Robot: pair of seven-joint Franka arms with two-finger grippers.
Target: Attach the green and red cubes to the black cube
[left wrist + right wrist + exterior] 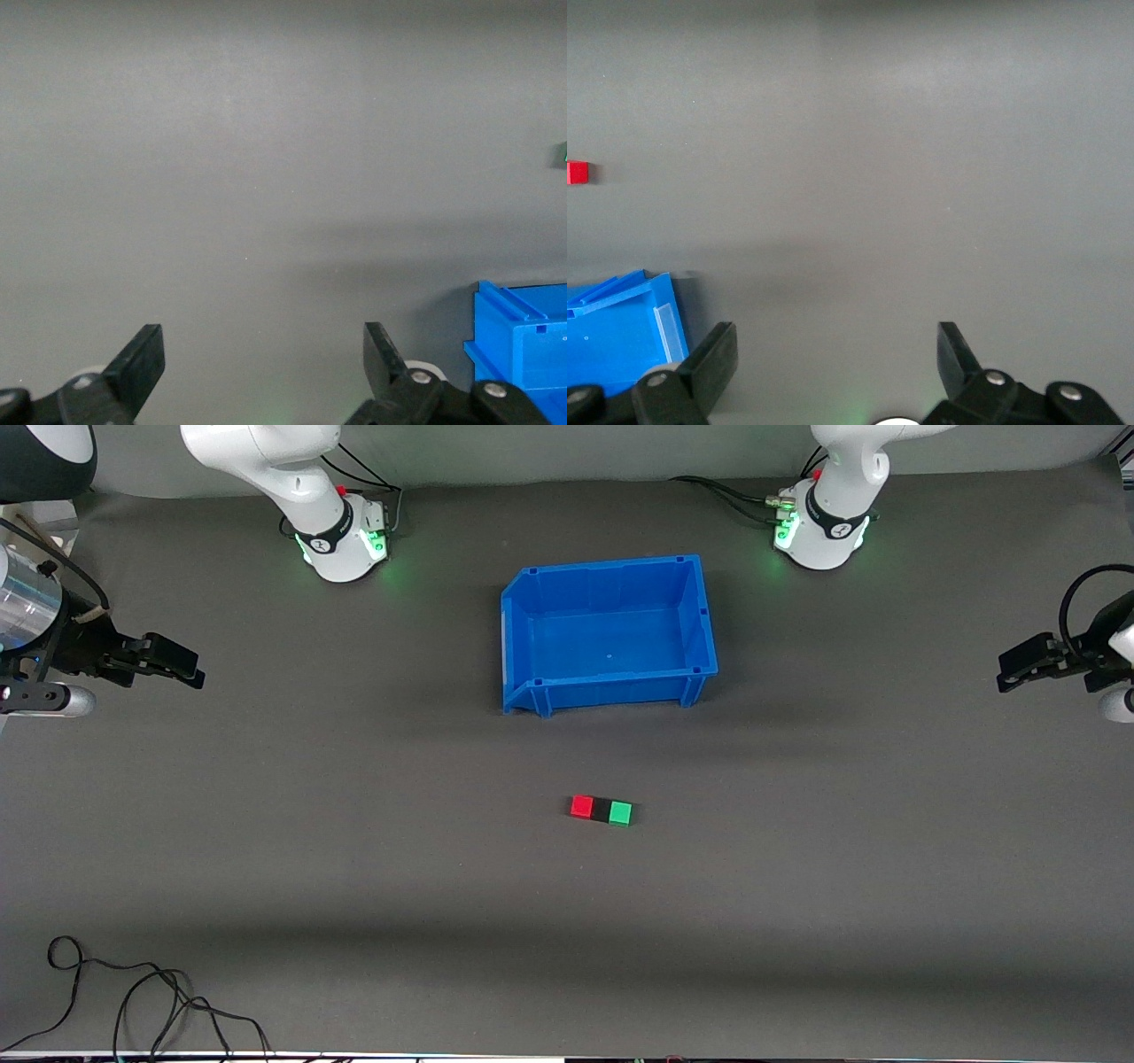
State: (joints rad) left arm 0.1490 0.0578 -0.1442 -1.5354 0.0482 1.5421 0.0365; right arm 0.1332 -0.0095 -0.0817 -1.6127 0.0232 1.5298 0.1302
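The red cube, the black cube and the green cube lie in one touching row on the grey table, black in the middle, nearer to the front camera than the blue bin. My right gripper is open and empty, held up at the right arm's end of the table. My left gripper is open and empty, held up at the left arm's end. The right wrist view shows the red cube at its edge. The left wrist view shows a sliver of the green cube.
The blue bin is empty; its corner shows in both wrist views. A loose black cable lies at the table's front edge toward the right arm's end. Both arm bases stand along the back.
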